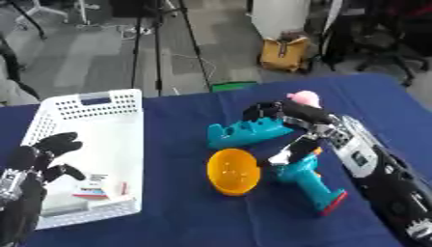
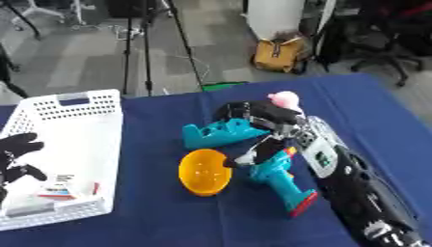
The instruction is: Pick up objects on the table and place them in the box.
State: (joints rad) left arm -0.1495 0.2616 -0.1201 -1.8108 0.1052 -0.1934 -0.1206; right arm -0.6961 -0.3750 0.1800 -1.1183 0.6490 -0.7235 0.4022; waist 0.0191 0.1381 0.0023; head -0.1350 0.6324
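A white slotted box (image 1: 93,99) stands at the table's left with a small white-and-red packet (image 1: 101,185) inside. Mid-table lie a teal cradle-shaped piece (image 1: 240,132), an orange bowl (image 1: 232,171) standing upright, and a teal toy drill (image 1: 308,181) with a red base. A pink toy (image 1: 303,98) shows just behind my right hand (image 1: 308,118). That hand hovers over the teal piece and drill, its fingers spread, the thumb hanging toward the bowl, gripping nothing that I can see. My left hand (image 1: 47,149) hangs open over the box's near left corner.
The blue tablecloth (image 1: 177,212) ends at the far edge, where tripod legs (image 1: 156,48), a yellow bag (image 1: 283,53) and a green item (image 1: 232,87) stand on the floor. An office chair (image 1: 397,43) is at the far right.
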